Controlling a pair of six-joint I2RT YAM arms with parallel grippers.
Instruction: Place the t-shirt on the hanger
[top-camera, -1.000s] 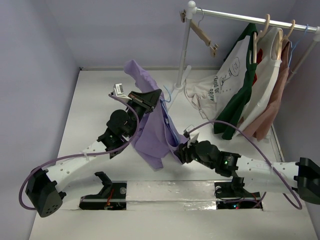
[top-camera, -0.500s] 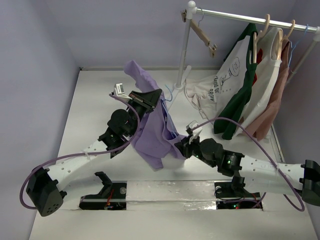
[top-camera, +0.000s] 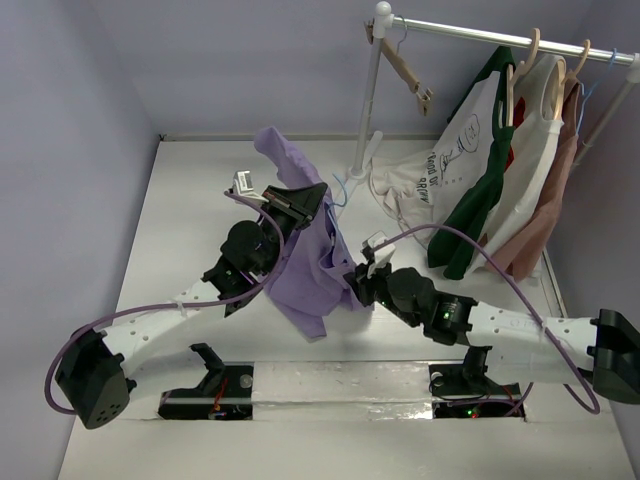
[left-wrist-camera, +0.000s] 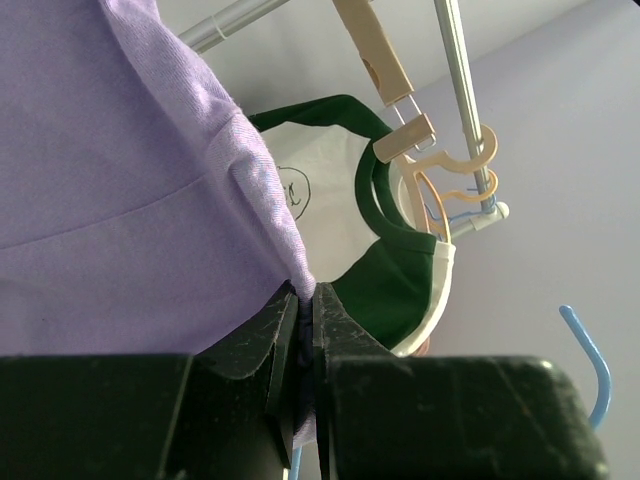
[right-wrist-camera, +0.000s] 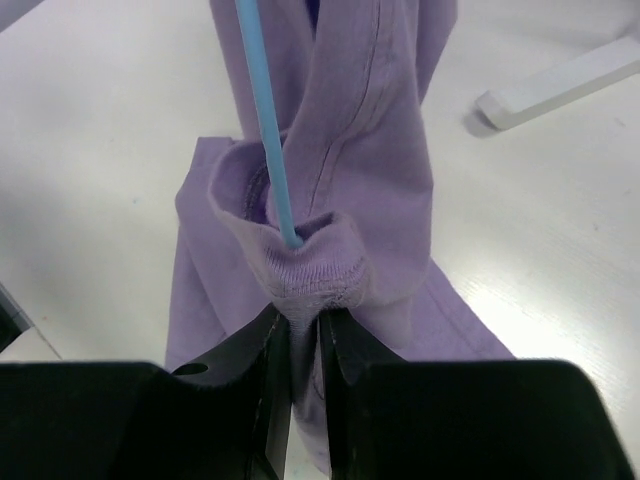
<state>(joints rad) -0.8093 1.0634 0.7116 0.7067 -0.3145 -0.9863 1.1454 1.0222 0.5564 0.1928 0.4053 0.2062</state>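
Note:
The lavender t-shirt (top-camera: 310, 265) hangs bunched in the air between both arms above the white table. My left gripper (top-camera: 305, 205) is shut on its upper fabric (left-wrist-camera: 150, 180); a thin light-blue wire also shows between its jaws. My right gripper (top-camera: 362, 285) is shut on the ribbed collar (right-wrist-camera: 310, 270) lower down. The light-blue hanger (right-wrist-camera: 268, 130) runs as a wire down into the collar opening. Its hook (top-camera: 340, 192) shows by the left gripper and in the left wrist view (left-wrist-camera: 590, 365). The rest of the hanger is hidden inside the shirt.
A white clothes rail (top-camera: 500, 40) on a post (top-camera: 368, 110) stands at the back right. It carries a tan wooden hanger (top-camera: 405, 65), a white printed shirt (top-camera: 455, 140), a dark green garment (top-camera: 480, 195) and pale garments (top-camera: 545, 190). Walls close the left and back.
My right gripper has moved left and up toward the shirt's middle, dragging the collar with it. The left gripper has stayed about where it was with the shirt top.

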